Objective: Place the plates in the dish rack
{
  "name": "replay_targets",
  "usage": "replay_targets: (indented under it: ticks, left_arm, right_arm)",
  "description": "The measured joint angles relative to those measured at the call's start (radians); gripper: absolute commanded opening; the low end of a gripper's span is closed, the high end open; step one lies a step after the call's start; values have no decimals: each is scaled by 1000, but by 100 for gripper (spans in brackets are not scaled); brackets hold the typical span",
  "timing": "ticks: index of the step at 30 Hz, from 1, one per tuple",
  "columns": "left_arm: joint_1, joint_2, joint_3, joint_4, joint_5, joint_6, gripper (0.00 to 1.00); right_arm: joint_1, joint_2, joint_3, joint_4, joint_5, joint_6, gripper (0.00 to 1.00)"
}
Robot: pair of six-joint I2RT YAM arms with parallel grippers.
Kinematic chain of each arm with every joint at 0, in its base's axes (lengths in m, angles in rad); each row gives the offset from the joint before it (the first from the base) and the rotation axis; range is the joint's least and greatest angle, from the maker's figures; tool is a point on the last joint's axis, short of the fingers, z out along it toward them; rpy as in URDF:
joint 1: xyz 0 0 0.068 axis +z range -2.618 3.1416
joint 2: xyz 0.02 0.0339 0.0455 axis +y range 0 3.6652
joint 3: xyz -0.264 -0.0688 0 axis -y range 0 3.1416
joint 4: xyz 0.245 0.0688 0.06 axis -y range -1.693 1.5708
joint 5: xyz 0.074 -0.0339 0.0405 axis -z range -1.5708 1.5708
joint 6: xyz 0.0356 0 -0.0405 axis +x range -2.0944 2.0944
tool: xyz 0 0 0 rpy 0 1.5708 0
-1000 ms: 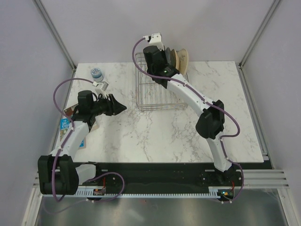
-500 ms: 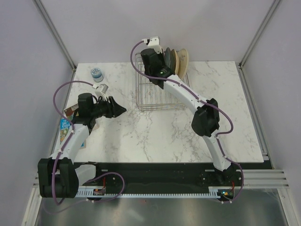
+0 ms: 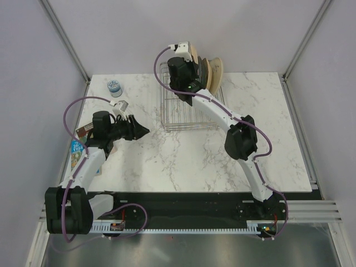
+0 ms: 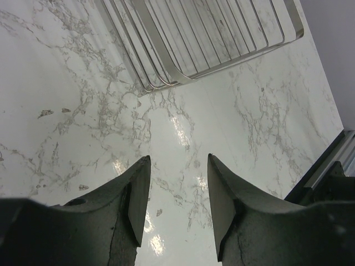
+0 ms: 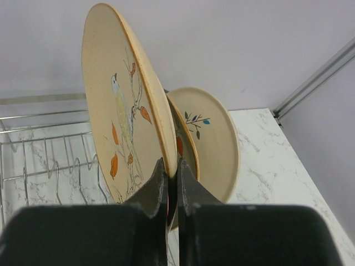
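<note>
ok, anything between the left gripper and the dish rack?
Nothing: only bare marble table between the left gripper and the dish rack, clearest in the left wrist view.

The bird plate is speckled cream-tan with a pale bird, brown twig and orange leaves. The sprig plate is the same cream, with teal and dark leaves. The rack is silver wire; the desk white marble, veined grey.
</note>
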Motion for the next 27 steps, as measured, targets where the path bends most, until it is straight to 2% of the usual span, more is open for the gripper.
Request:
replay_targets:
  ticks: [27]
  left_arm:
    - [0, -1, -34, 4, -20, 8, 53]
  right_arm:
    - [-6, 114, -6, 44, 20, -43, 0]
